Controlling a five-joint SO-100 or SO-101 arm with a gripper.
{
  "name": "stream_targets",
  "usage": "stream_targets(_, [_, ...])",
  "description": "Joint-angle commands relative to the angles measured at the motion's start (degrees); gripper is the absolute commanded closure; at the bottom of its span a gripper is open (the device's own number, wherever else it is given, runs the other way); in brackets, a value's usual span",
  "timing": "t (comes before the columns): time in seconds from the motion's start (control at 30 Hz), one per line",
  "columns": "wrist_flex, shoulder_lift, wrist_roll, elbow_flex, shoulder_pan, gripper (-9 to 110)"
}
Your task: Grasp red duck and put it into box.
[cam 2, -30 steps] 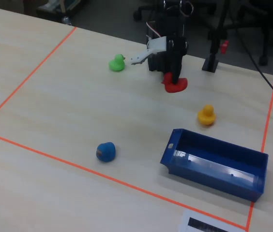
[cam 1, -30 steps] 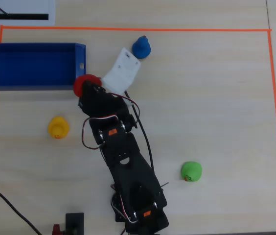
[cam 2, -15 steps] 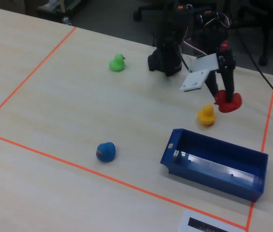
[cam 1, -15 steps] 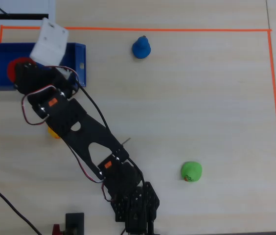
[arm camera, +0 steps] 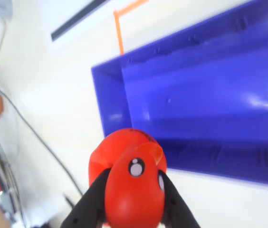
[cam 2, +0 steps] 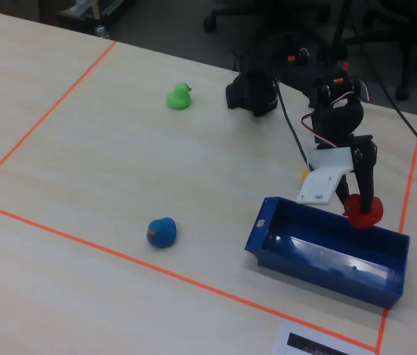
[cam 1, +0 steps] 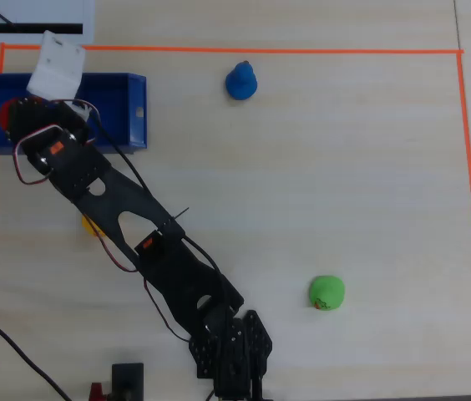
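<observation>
Pinching the red duck (arm camera: 134, 183) between its black fingers, the gripper (cam 2: 364, 211) hung above one end of the dark blue box (cam 2: 327, 255); the grasp looked done, and only lowering and releasing inside the box seemed left.

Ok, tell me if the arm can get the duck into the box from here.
Probably yes: the pincer holds the red duck at the open box, nothing between them.
</observation>
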Motion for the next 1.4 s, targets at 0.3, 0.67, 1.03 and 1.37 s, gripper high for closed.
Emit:
stream_targets(0.3, [5.98,-1.49,-16.26,-1.49,4.66,74])
stream_targets(0.67, [2.37,60.64,-26.02,42.54,22.59,101])
stream_targets(1.03, [-7.65,123.4,-43.51,113.73,38.41,101])
stream_targets(1.37, [-0.79,139.92,-43.42,141.94,38.41,101])
